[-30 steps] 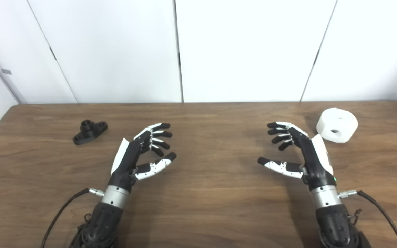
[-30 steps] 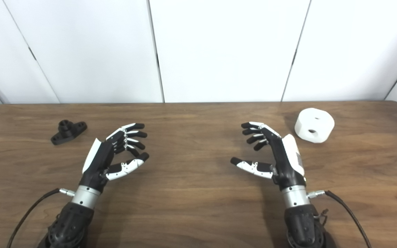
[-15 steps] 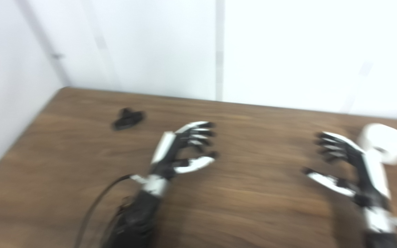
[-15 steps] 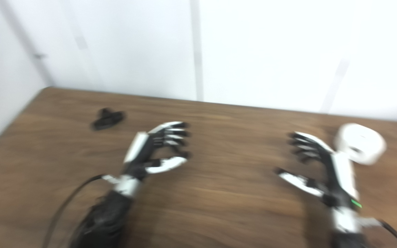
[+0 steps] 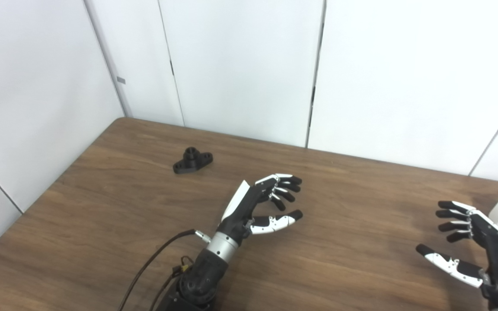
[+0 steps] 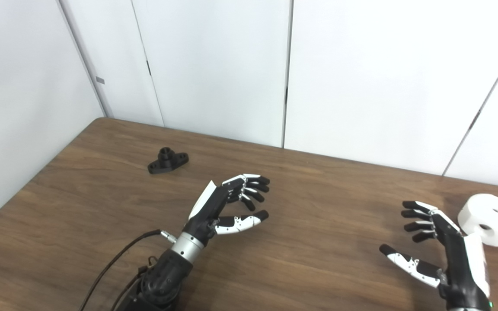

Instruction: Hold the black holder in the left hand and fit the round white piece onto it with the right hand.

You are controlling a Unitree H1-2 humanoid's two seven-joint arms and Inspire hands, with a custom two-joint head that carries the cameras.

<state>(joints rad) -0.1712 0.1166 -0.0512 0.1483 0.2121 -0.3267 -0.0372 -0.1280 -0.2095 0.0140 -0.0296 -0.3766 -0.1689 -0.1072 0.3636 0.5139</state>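
Note:
The black holder [image 5: 192, 160], a small flanged piece with a round boss, lies on the wooden table toward the far left. My left hand [image 5: 261, 204] hovers open to its right and nearer me, fingers curled, holding nothing. The round white piece [image 6: 490, 219], a short cylinder with holes in its side, rests at the right edge. Just left of it my right hand [image 6: 441, 248] is open and empty, thumb spread toward the middle.
The brown wooden table [image 5: 102, 224] ends at a rounded far-left corner against white wall panels [image 5: 240, 65]. A black cable [image 5: 145, 268] trails from my left wrist toward the near edge.
The camera has swung left, so the whole scene shifted right in the picture. Both hands keep the same open pose and the holder and white piece stay where they lay.

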